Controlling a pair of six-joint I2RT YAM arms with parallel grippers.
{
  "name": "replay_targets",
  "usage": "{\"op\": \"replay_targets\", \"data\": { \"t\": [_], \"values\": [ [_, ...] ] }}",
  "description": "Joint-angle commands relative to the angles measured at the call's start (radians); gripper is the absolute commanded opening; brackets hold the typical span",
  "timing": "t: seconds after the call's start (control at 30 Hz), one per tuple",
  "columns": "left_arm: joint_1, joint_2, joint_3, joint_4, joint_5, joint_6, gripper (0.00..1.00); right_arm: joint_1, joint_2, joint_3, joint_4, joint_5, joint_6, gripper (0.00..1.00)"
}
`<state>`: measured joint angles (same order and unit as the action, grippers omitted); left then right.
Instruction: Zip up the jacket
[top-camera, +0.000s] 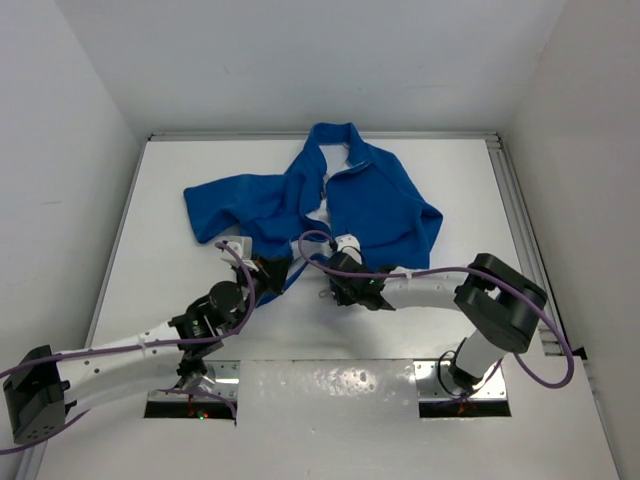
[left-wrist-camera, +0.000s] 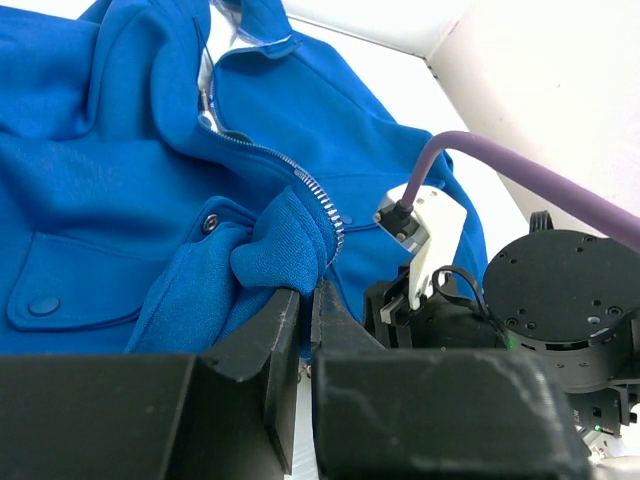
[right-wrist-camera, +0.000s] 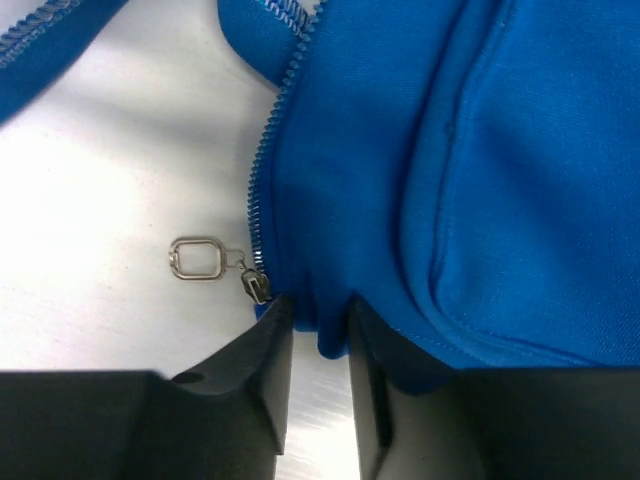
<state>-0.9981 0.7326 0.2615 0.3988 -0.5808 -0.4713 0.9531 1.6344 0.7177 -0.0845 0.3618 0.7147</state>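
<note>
right wrist view: the right gripper (right-wrist-camera: 318, 325) is closing on the jacket (right-wrist-camera: 480, 150) hem, a tuck of blue fleece between its fingers. the slider (right-wrist-camera: 258, 286) sits just left of that grip, touching the near finger's edge, and its ring (right-wrist-camera: 196, 258) lies flat on the table (right-wrist-camera: 110, 160), further left of the slider. from the slider the teeth (right-wrist-camera: 268, 130) run straight away from the fingers towards the collar, so the zipper's long axis points up and away from the slider.

left wrist view: the left gripper (left-wrist-camera: 305, 300) is nearly closed. it seems to nip a fold of the other front's hem, though the contact is partly hidden. that side's teeth curve from the fold up to the collar.

top view: the right gripper is low, the left one raised, and both reach forward, side by side at the hem, with the rest of the jacket spread beyond the slider. the right arm is nearer the slider, but its fingers are taken up with the hem. i judge the two hem ends must meet at the slider first.
</note>
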Motion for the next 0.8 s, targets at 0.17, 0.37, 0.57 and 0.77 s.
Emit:
{"op": "replay_targets", "data": {
  "t": [0.17, 0.37, 0.57, 0.77],
  "values": [
    [0.001, 0.001, 0.025, 0.040, 0.009, 0.008, 0.00, 0.003, -0.033, -0.055, 0.015, 0.032, 0.042, 0.13],
    [0.001, 0.014, 0.028, 0.046, 0.024, 0.003, 0.00, 0.004, -0.129, -0.130, 0.190, 0.008, 0.014, 0.00],
    [0.001, 0.019, 0.030, 0.040, 0.001, 0.000, 0.00, 0.003, -0.258, -0.209, 0.570, -0.009, -0.079, 0.00],
    [0.003, -0.036, 0.036, -0.001, -0.060, 0.002, 0.00, 0.003, -0.494, -0.122, 0.727, -0.079, -0.268, 0.00]
  ]
}}
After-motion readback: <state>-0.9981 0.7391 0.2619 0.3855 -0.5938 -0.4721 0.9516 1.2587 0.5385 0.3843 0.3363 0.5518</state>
